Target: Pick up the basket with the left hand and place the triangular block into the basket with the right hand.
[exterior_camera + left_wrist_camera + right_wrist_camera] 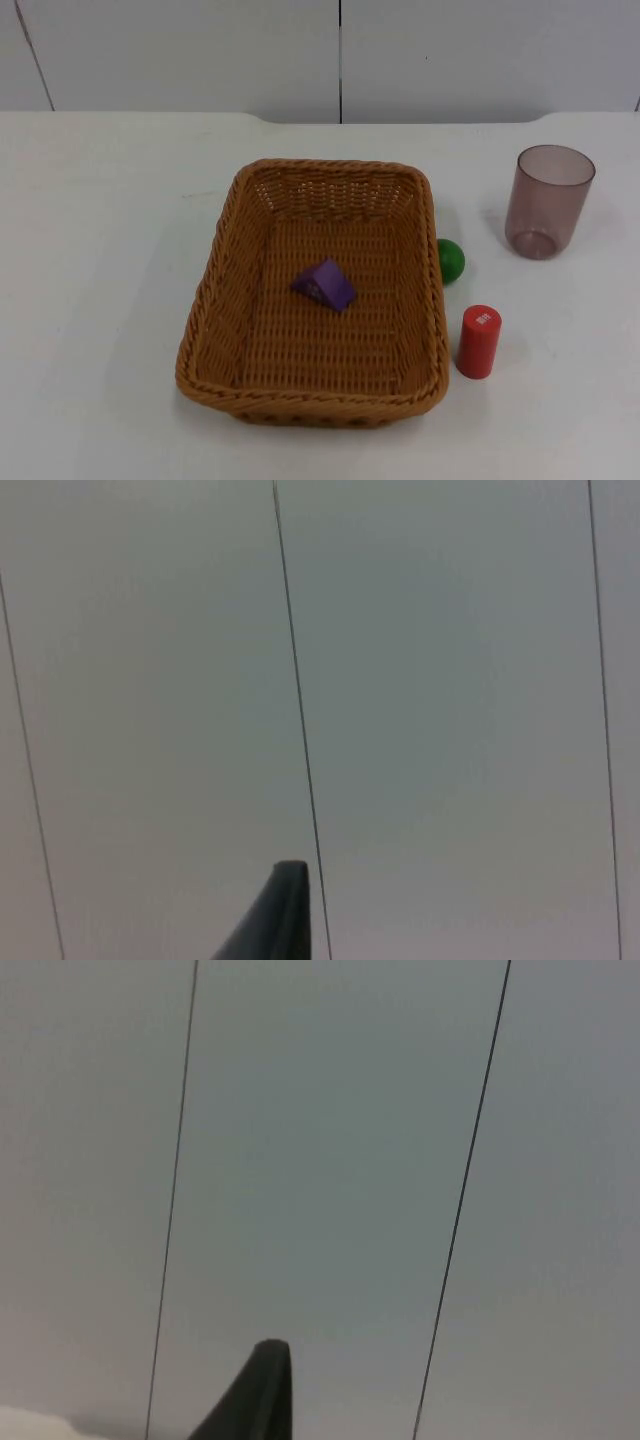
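The purple triangular block (pixel 324 284) lies inside the basket (pixel 215 290) at the frame's centre. A green ball (pixel 451 260) touches its right rim; a red cylinder (pixel 478 341) and a cup (pixel 548 201) stand further right. The table (pixel 100 300) is open at left. Both grippers face the partition wall (pixel 450 680); whether they are spread or pressed together cannot be told.

Fixed overhead view down onto table (pixel 90 300); both wrist views close on the same grey partition wall (pixel 450 680).

The white tabletop (pixel 100 300) carries a woven basket (pixel 230 340) at the centre of the frame. Just right of it sit a green ball (pixel 451 260) and a red cylinder (pixel 478 341). A purple-tinted cup (pixel 548 200) stands at upper right.
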